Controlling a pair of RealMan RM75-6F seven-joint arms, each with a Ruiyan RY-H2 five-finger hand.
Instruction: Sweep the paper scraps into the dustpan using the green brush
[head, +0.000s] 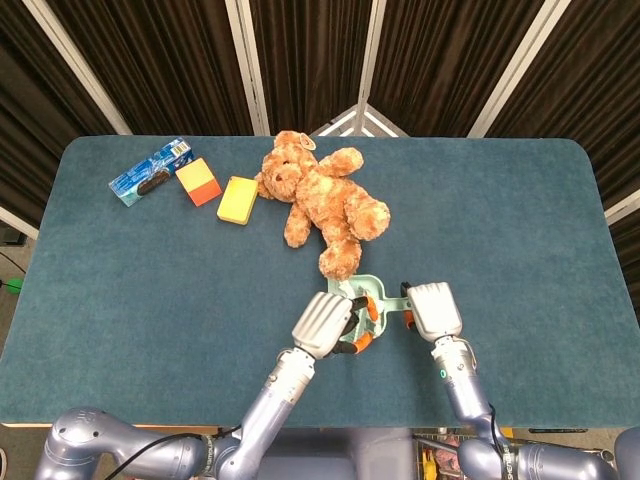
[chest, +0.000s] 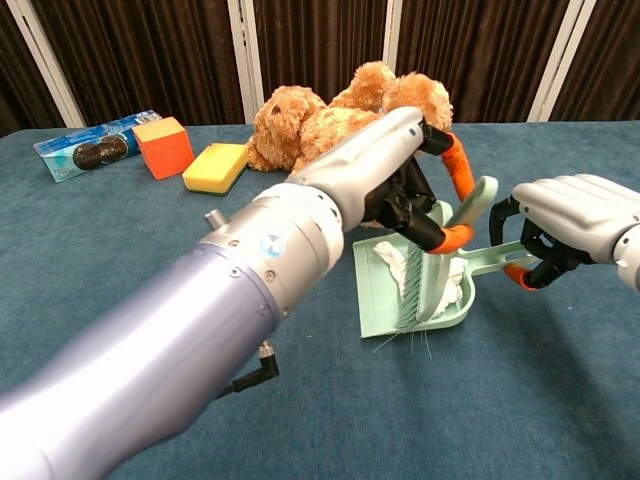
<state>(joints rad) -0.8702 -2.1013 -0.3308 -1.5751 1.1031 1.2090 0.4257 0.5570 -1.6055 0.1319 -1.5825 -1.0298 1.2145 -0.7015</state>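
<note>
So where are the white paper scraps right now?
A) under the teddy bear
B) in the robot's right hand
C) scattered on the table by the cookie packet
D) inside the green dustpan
D: the chest view shows the paper scraps lying inside the dustpan, with the green brush over them.

We see silver-lilac metallic arms, smooth cylindrical segments. Left hand (chest: 405, 190): pale grey shell, black inner linkages, orange-tipped fingers (chest: 452, 160). Right hand (chest: 565, 225): same build. Black cable under left forearm; round blue logo.
</note>
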